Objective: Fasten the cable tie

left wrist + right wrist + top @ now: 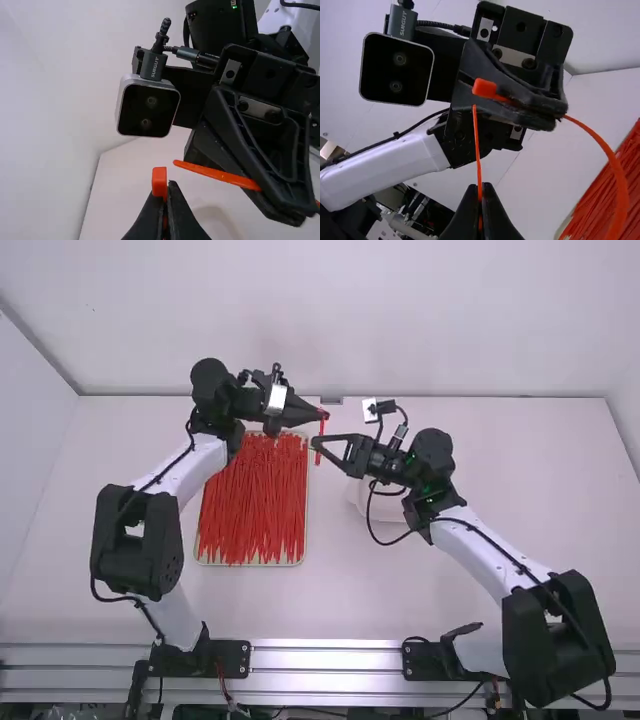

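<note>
A single red cable tie (319,435) hangs in the air above the far end of the tray, held between both grippers. My left gripper (316,417) is shut on the tie's square head (159,181). Just below it in the high view, my right gripper (318,449) is shut on the thin tail (479,150). In the right wrist view the tail runs straight up from my right gripper (480,194) toward the head (484,88), and the strap bends in a wide loop (615,165). The tail tip is just short of the head; it is not yet threaded.
A pale tray (300,558) holding dozens of red cable ties (255,500) lies left of the middle. A small white box (362,502) sits under the right arm's wrist. Open white tabletop lies to the right and front.
</note>
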